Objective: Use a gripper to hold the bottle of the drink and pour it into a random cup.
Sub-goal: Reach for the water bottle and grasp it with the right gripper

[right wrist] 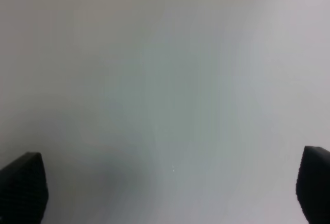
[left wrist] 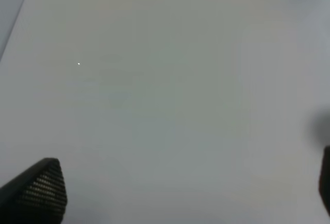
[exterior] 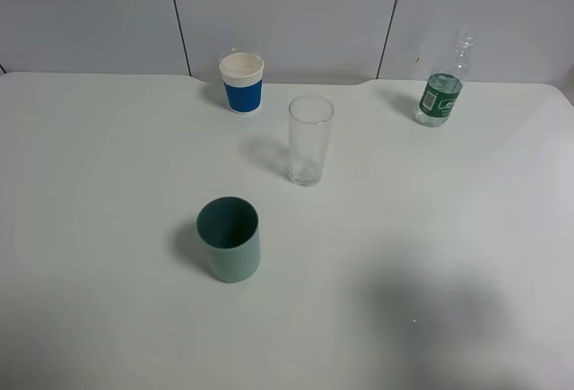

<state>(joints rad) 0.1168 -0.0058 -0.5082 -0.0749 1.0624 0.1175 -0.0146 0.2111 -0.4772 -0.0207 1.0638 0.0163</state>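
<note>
High view: the bottle stands upright at the far right of the table, the right arm's side; left wrist: left gripper spread wide over bare table; right wrist: right gripper likewise parted, empty, bottle unseen.

A plain white counter carries four upright things. The tall clear cup stands near its middle. Behind and left of that cup sits a blue-and-white paper cup. In front and left, well apart, stands a teal cup. Far behind to the right stands a green-labelled bottle.
</note>
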